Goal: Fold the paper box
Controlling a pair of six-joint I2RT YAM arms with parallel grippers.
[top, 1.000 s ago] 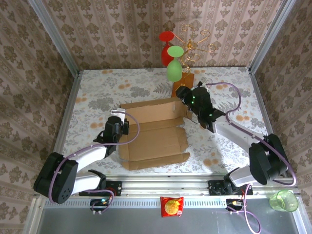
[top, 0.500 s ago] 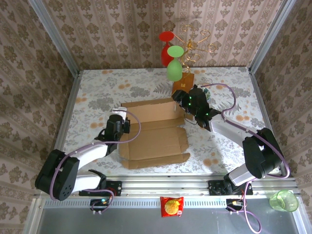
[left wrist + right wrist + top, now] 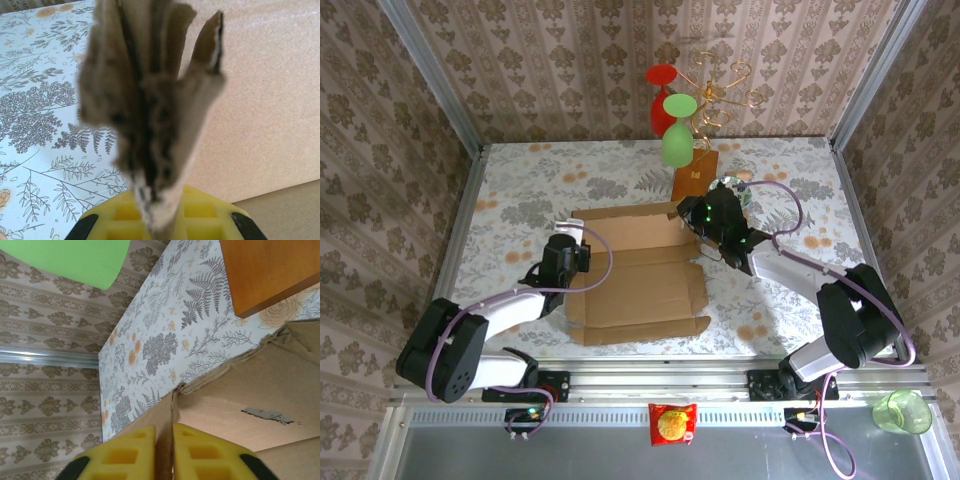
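Lying mid-way on the table [image 3: 510,185], the tan corrugated paper box [image 3: 638,285] has its rear wall raised. Left gripper [image 3: 570,252] pinches its frayed left edge; right gripper [image 3: 694,214] is part open around the right wall.

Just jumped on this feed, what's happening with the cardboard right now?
Both arms are working on the paper box, which sits partly folded on the floral table. The left gripper is shut on the box's left edge, where the cardboard looks bunched between its pads. The right gripper is part open around an upright wall at the far right corner, close to the glass stand's orange-brown base. The near flaps lie flat, so the fold is not finished.
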